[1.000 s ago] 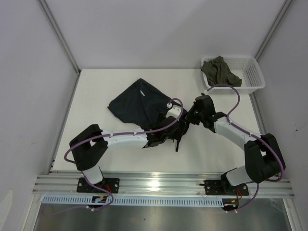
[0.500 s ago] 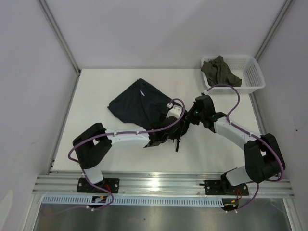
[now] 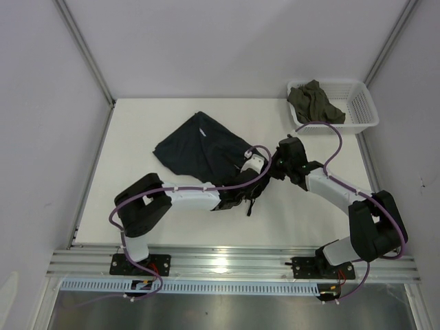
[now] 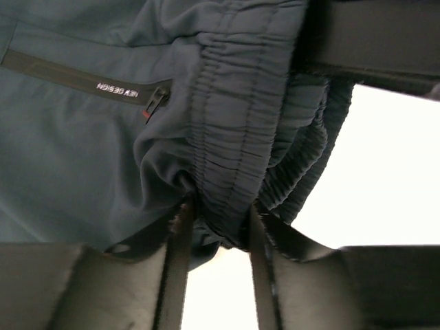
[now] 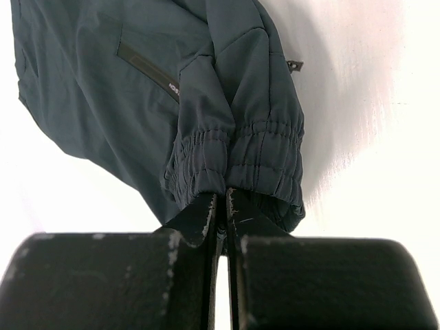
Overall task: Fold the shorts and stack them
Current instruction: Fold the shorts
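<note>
White table (image 3: 134, 127); shorts (image 3: 192, 146) centre, near edge under arms; left gripper (image 4: 218, 213) closing on waistband, right gripper (image 5: 221, 199) clamps it; overhead hides right grip.

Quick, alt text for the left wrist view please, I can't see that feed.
The left claw is closing on the gathered elastic waistband of the dark teal-navy fabric shorts between its two black fingers. A black zipped pocket strip with white lettering sits upper left; white table shows at right.
</note>
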`<state>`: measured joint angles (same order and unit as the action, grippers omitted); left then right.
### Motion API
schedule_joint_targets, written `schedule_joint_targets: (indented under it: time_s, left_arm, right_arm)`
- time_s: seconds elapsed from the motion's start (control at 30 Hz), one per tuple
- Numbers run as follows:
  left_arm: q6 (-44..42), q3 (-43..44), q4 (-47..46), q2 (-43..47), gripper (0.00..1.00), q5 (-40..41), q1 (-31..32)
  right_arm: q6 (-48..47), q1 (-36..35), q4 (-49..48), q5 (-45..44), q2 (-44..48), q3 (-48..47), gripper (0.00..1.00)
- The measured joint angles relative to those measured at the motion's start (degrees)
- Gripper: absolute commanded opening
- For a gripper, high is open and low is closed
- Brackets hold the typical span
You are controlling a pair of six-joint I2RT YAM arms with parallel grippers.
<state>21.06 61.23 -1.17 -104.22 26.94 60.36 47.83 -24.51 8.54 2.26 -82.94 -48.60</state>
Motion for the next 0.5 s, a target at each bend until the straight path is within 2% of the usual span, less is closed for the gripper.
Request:
schedule_joint_targets:
  time_s: [0.03,0.13,0.5]
  left_arm:
    - [-0.24,0.5,0.04,-0.57,0.28,0.09,0.15]
    - [-1.09,2.21,0.55,-2.43,0.19,1.18,1.01]
    - [-2.03,2.75,2.19,-3.26,0.11,4.7,6.64]
  right_arm:
    - [0.07,0.02,-0.04,0.07,0.0,0.0,0.0]
    - [0.13,0.57,-0.28,0.46,-0.15,0.0,0.0]
    - [-1.4,8.44,-5.99,7.98,-5.9,3.43,0.0]
